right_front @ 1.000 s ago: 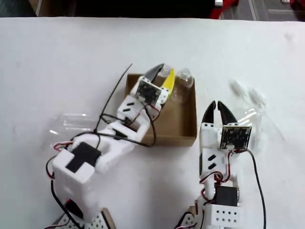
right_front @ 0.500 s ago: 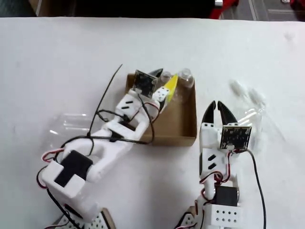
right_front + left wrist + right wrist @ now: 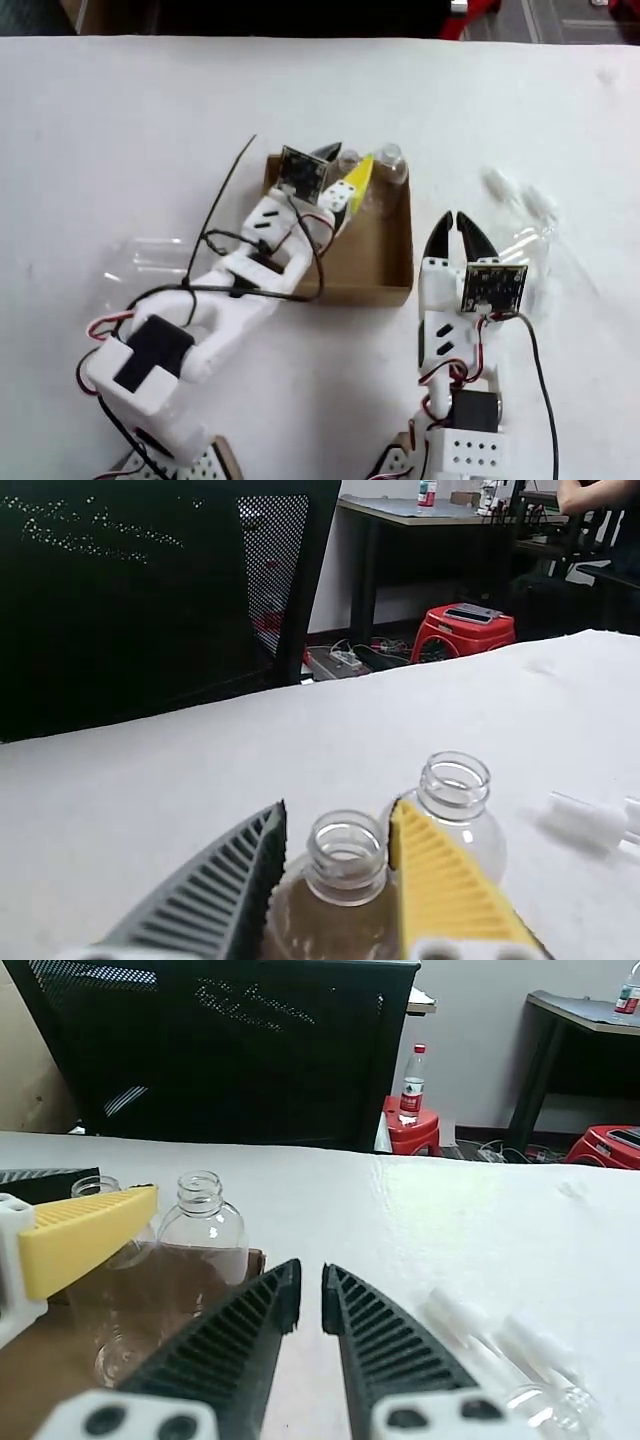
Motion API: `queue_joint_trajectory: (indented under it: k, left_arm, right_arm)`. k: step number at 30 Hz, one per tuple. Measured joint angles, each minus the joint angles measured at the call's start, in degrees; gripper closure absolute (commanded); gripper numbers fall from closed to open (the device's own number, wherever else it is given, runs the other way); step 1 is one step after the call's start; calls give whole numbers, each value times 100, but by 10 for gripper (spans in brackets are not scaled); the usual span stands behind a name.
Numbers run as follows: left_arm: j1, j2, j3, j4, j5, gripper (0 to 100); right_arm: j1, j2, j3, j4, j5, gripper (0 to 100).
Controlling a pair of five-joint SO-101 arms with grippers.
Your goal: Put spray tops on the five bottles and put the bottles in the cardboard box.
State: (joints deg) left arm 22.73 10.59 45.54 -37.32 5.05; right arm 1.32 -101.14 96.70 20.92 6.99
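Two clear bottles without tops stand in the far corner of the cardboard box [image 3: 385, 285]. My left gripper [image 3: 348, 156] is shut on the bottle [image 3: 345, 852] nearer the box's left side, its grey and yellow fingers pressing either side of it. The second bottle [image 3: 390, 161] stands right beside it, free [image 3: 455, 785]. My right gripper [image 3: 453, 217] rests over the table just right of the box, black fingers [image 3: 350, 1310] open by a narrow gap, holding nothing. Clear spray tops [image 3: 515, 195] lie further right of it [image 3: 465, 1322].
A clear bottle [image 3: 530, 245] lies on the table to the right of my right gripper. More clear bottles [image 3: 150, 258] lie on the white table left of the left arm. The table's far half is bare white surface.
A second ago the left arm's body sat further right and its wrist lower; it swung left and tipped up, keeping the bottle. Nothing has moved in the last half second.
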Motion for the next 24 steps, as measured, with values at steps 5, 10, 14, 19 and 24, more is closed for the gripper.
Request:
queue_joint_trajectory:
  k: [5,10,14,19,24]
  left_arm:
    - [0,0,0,0,0,838]
    - [-88,-580,0,9,255,838]
    - [-211,-1442,141,378,457,838]
    - [-220,-3059,501,1301,642,839]
    - [-273,-4897,527,4062,774,843]
  right_arm:
    - [-44,0,0,0,18,970]
    - [-62,0,0,0,18,970]
    - [-62,0,0,0,18,970]
    - [-53,0,0,0,18,970]
    - [-53,9,0,0,18,970]
